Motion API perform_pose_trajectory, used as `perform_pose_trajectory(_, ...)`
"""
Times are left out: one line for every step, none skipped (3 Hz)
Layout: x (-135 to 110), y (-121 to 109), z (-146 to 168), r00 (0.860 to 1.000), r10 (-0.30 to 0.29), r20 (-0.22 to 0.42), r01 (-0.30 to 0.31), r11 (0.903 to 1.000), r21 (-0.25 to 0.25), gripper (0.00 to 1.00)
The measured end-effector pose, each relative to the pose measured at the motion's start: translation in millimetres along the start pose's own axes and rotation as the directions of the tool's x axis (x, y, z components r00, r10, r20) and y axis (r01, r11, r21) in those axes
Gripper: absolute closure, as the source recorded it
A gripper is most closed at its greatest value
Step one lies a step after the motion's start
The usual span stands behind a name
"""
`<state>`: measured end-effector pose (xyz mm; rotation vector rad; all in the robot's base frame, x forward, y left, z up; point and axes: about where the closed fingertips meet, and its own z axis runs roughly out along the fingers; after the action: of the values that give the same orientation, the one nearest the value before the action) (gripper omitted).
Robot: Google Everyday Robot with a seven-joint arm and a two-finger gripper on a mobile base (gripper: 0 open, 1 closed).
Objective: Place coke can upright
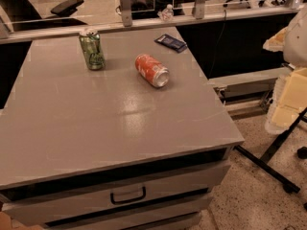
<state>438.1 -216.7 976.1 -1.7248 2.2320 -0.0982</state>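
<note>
couldn't tell if the gripper (287, 104) was open or closed. it sat out at the 3 o'clock edge of the view, off the side of the grey cabinet (120, 128) and well apart from everything on top. so the task basically hadn't started, imo. the coke can (152, 70) was lying on its side near the middle-back of the cabinet top, silver end pointing toward 5 o'clock, nothing touching it. reach, grab and stand-up were all left to do. a green can (91, 49) stood upright at about its 10 o'clock, and a dark blue packet (171, 42) lay flat at its 1 o'clock. as for labels, white markings showed on the red can but i couldn't read them, same for the green one.
</note>
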Motion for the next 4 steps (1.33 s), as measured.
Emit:
perform_pose_trajectory(-1.9, -1.3, 0.5, 1.000, 0.005, 0.004, -0.005, 1.0000, -0.002, 0.00)
perform_pose_trajectory(-21.4, -14.5, 7.0, 0.997, 0.055, 0.046, -0.054, 0.9982, -0.026, 0.00)
perform_pose_trajectory(-51.4, -41.9, 19.7, 0.984, 0.143, 0.103, -0.136, 0.9880, -0.074, 0.00)
perform_pose_trajectory(-84.2, -70.5, 34.5, 0.951, 0.276, 0.142, -0.263, 0.9589, -0.107, 0.00)
